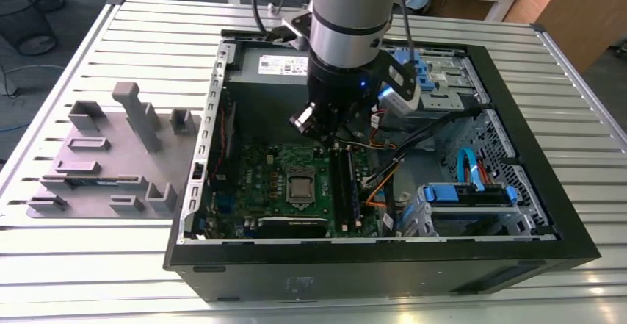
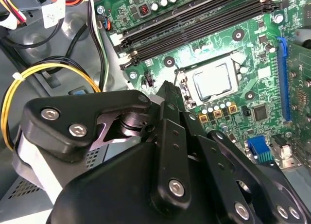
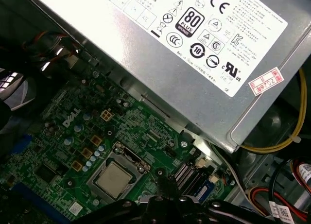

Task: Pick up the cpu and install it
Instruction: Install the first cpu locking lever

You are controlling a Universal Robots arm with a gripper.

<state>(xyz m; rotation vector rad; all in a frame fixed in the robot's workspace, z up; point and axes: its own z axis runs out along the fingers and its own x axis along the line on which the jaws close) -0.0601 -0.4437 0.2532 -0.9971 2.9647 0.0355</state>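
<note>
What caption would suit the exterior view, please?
Robot arm poised inside an open computer case, above the chip on the green board.

open air above the seated cpu [image 2: 212, 81] on the green board [image 1: 264, 170], black memory slots [image 2: 194, 27] just beside, grey power box [image 3: 194, 63] walling one edge, yellow and black cables [image 2: 29, 83] near the pincer [image 1: 338, 137]

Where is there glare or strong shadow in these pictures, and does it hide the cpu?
Second wrist view: glare whitens the cpu top, yet its outline is clear. First wrist view: the cpu is evenly lit; the power supply label is bright. Exterior view: the case interior is dim, the cpu small but visible.
</note>
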